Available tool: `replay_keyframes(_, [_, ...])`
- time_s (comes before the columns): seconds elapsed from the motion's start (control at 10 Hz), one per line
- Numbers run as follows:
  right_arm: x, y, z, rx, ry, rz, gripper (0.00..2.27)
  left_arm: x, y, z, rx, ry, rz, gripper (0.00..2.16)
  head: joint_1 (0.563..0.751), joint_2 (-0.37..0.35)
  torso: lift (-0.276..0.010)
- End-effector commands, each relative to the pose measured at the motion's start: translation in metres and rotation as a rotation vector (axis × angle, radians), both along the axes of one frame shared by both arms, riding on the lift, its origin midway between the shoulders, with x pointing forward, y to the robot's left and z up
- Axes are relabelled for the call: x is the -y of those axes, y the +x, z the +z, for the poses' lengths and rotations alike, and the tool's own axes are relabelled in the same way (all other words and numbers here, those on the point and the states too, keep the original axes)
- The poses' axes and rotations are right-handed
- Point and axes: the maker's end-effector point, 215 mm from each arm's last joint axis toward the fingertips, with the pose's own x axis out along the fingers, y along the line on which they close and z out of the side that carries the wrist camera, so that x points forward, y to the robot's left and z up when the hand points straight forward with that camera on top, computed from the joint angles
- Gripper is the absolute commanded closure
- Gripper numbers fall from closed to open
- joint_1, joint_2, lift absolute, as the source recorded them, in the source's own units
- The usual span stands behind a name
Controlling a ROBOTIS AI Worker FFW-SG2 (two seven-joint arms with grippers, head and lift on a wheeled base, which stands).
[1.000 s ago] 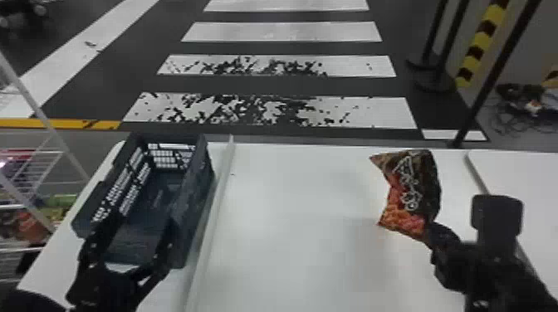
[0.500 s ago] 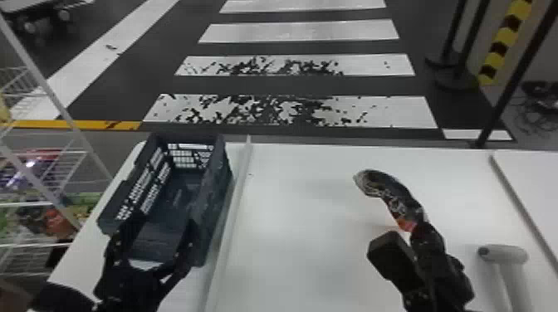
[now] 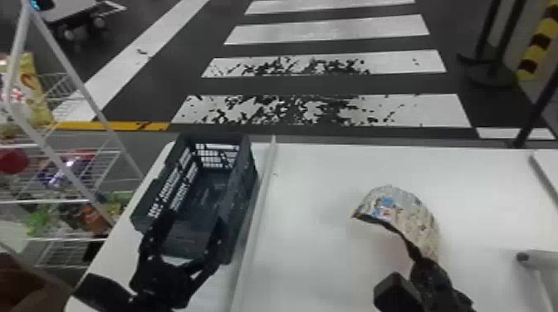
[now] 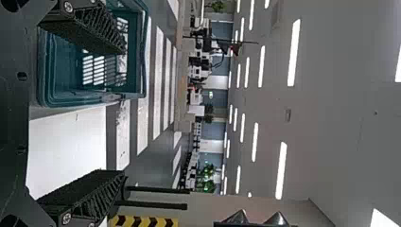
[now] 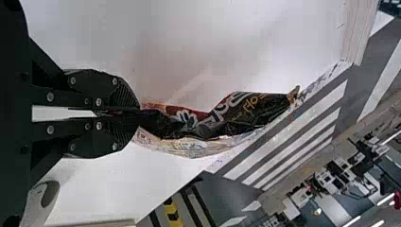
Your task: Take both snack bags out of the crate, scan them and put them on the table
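Over the right part of the white table, my right gripper (image 3: 417,259) holds a snack bag (image 3: 409,207) by one end, its pale back turned to the head camera. In the right wrist view the gripper (image 5: 137,113) is shut on the dark and red snack bag (image 5: 236,116). The dark crate (image 3: 245,195) stands on the table's left side, with no bag visible on its floor. At the crate's near end is my left gripper (image 3: 191,240), its fingers wide apart; in the left wrist view the gripper (image 4: 120,111) stands open beside the teal-looking crate (image 4: 71,97).
A raised strip (image 3: 255,224) runs along the white table (image 3: 315,178) just right of the crate. A grey-white handheld scanner (image 3: 539,261) is at the table's right side. Wire shelves (image 3: 74,153) with packaged goods stand at the left.
The right gripper has moved left with the bag, which has turned from its dark printed front to its pale back. The head view has shifted too. My left gripper remains at the crate.
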Motion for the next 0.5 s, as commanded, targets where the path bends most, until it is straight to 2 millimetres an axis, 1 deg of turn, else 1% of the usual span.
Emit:
replay_keyframes(0.0, [-0.014, -0.008, -0.002, -0.034, 0.064, 0.025, 0.06, 0.002, 0.001, 0.000, 0.001, -0.002, -0.005, 0.10, 0.695, 0.231, -0.092])
replay_keyframes(0.1, [-0.025, -0.014, 0.001, -0.076, 0.167, 0.032, 0.03, 0.002, 0.001, -0.001, -0.001, -0.001, -0.007, 0.10, 0.695, 0.241, -0.092])
replay_keyframes(0.2, [-0.041, -0.019, 0.011, -0.139, 0.343, 0.055, 0.04, 0.002, 0.001, -0.002, -0.002, 0.000, -0.006, 0.10, 0.695, 0.259, -0.092])
replay_keyframes(0.3, [-0.053, -0.020, 0.029, -0.182, 0.529, 0.076, 0.05, 0.002, 0.001, -0.004, -0.006, 0.000, -0.006, 0.10, 0.695, 0.283, -0.092])
replay_keyframes(0.4, [-0.063, -0.016, 0.049, -0.193, 0.702, 0.099, 0.05, 0.003, 0.001, -0.004, -0.006, -0.002, -0.007, 0.10, 0.695, 0.307, -0.092])
